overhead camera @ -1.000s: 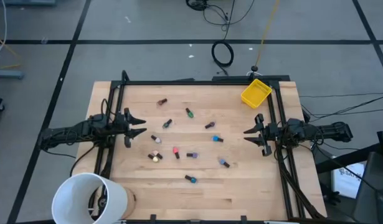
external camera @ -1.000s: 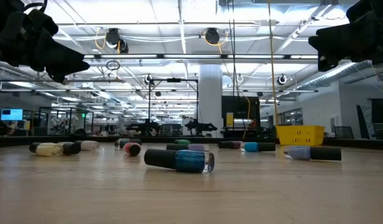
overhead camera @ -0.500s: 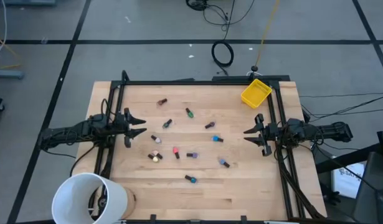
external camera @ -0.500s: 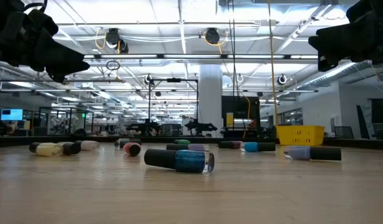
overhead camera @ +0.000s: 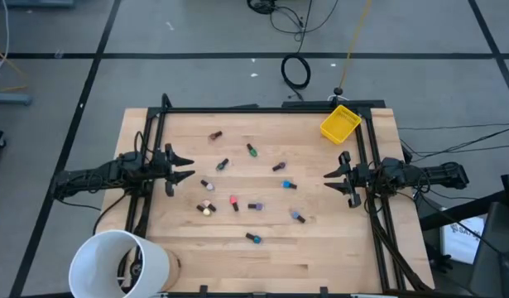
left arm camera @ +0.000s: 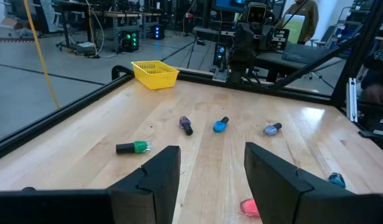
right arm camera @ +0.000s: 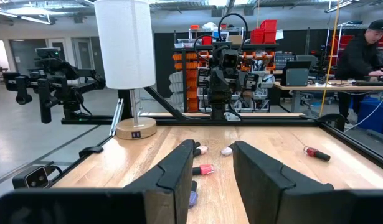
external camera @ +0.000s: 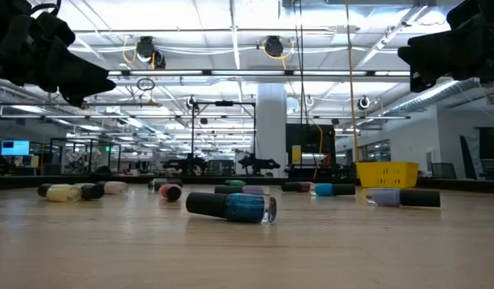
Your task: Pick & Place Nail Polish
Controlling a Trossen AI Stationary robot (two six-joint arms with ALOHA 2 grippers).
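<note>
Several tiny nail polish bottles lie on their sides, scattered over the middle of the wooden table: a green one (overhead camera: pixel 252 151), a red one (overhead camera: pixel 234 201), a blue one (overhead camera: pixel 289 185), a teal one (overhead camera: pixel 253 238) nearest the front edge, which is also nearest in the low view (external camera: pixel 233 206). My left gripper (overhead camera: pixel 188 166) hovers open at the table's left side, above the wood. My right gripper (overhead camera: pixel 328 184) hovers open at the right side. Both are empty and clear of the bottles. The left wrist view shows the green (left arm camera: pixel 134 147) and blue (left arm camera: pixel 220 124) bottles ahead.
A yellow plastic bin (overhead camera: pixel 339 122) stands at the far right corner. A large white lamp (overhead camera: pixel 118 263) stands at the near left corner. A black frame (overhead camera: pixel 262 109) runs along the table's far, left and right sides. A person (right arm camera: pixel 359 53) stands in the room beyond.
</note>
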